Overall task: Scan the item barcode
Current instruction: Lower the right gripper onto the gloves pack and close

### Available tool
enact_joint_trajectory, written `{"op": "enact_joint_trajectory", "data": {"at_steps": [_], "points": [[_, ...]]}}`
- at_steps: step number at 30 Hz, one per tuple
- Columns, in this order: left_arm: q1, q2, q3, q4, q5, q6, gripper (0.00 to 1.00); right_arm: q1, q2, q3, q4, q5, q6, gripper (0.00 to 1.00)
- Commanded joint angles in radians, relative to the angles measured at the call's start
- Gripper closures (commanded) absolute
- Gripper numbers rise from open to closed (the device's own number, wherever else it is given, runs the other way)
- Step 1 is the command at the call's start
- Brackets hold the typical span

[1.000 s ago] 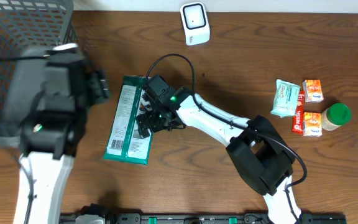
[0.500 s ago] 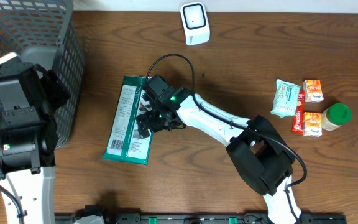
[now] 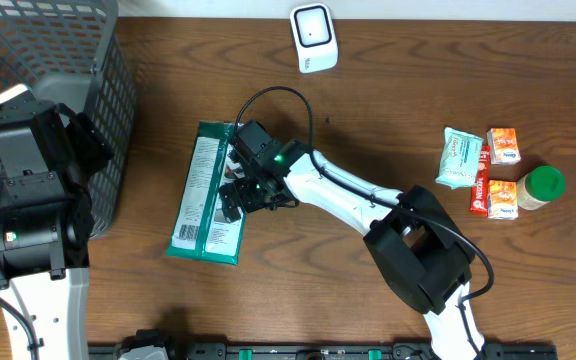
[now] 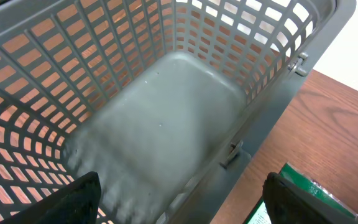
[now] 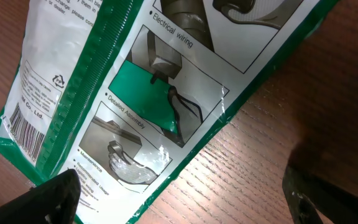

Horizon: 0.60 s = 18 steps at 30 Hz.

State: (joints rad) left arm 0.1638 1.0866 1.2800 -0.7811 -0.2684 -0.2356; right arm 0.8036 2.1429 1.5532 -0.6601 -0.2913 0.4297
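1. The green-and-white package (image 3: 206,192), the item to be scanned, lay flat on the brown wooden table (image 3: 388,90). It sat just right of the grey mesh basket (image 3: 38,50), with its long side running away from the robot and a little tilted.
2. The right gripper (image 5: 182,190) hung over the package's right edge with its fingers spread wide and nothing between them. In the wrist view one finger (image 5: 51,198) sat above the printed film and the other above bare wood. Whether either touched the package could not be told.
3. A barcode (image 5: 25,134) showed on the package's upward face, near the corner closest to the robot, beside a green seam strip. Line drawings with captions filled the panel next to it.
4. The left gripper (image 4: 182,190) was held above the basket's near right side, its fingers also well apart and holding nothing. Its camera looked down onto the basket's grey floor and slotted walls, and a corner of the package showed at the lower right of that view.
5. A white scanner (image 3: 313,38) stood at the far edge of the table, well apart from the package.
6. Far to the right lay a group of goods:
   - a mint-green packet (image 3: 459,158);
   - two small orange cartons (image 3: 504,145);
   - a red stick pack (image 3: 480,186) between the packet and the cartons;
   - a green-lidded jar (image 3: 543,186).
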Motion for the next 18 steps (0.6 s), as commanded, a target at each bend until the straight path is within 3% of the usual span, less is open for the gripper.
{"op": "enact_joint_trajectory", "data": {"at_steps": [1,18], "points": [[0.005,-0.001,0.016,0.0,-0.013,-0.005,0.16,0.004,-0.005,0.014,0.002,0.003,0.011,0.01],[0.005,-0.001,0.016,0.0,-0.013,-0.005,0.16,0.004,-0.005,0.014,0.029,0.002,0.011,0.01]]}}
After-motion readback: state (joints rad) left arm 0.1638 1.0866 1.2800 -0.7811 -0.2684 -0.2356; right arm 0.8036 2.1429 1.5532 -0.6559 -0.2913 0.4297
